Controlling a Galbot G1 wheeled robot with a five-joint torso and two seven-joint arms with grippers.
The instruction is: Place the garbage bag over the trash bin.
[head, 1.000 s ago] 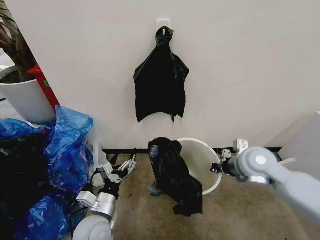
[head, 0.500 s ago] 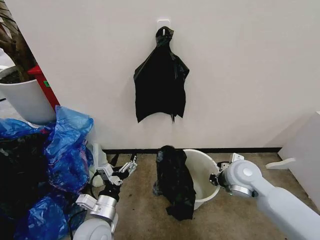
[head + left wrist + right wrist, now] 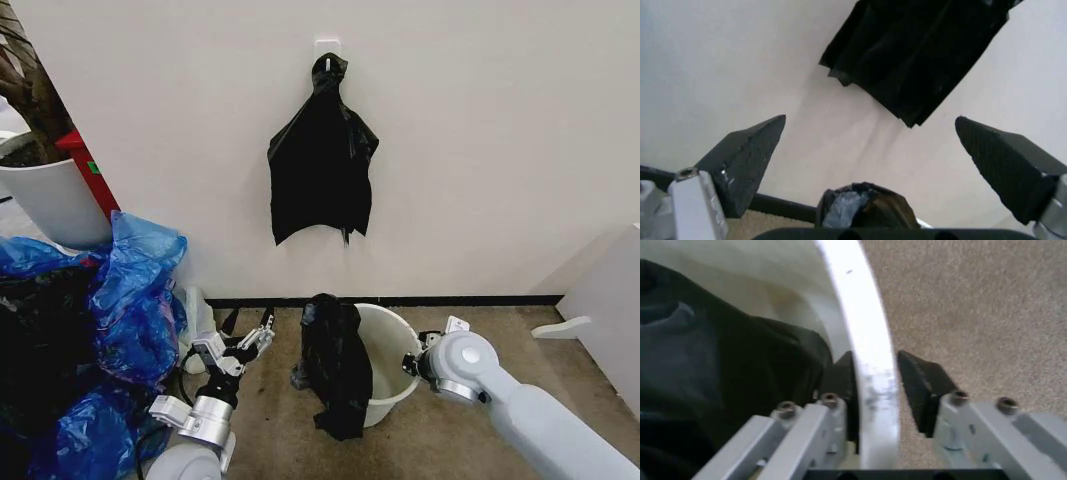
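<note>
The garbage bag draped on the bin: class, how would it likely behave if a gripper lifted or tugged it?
The garbage bag hangs limp over the trash bin rim, so it is probably floppy and shapeless when lifted. Its thin, glossy film suggests it is light and possibly slippery. Tugging might drag the bin, as the right gripper is opening around the rim.

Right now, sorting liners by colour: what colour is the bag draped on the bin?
Glossy black garbage bag, clearest in the head view.
</note>
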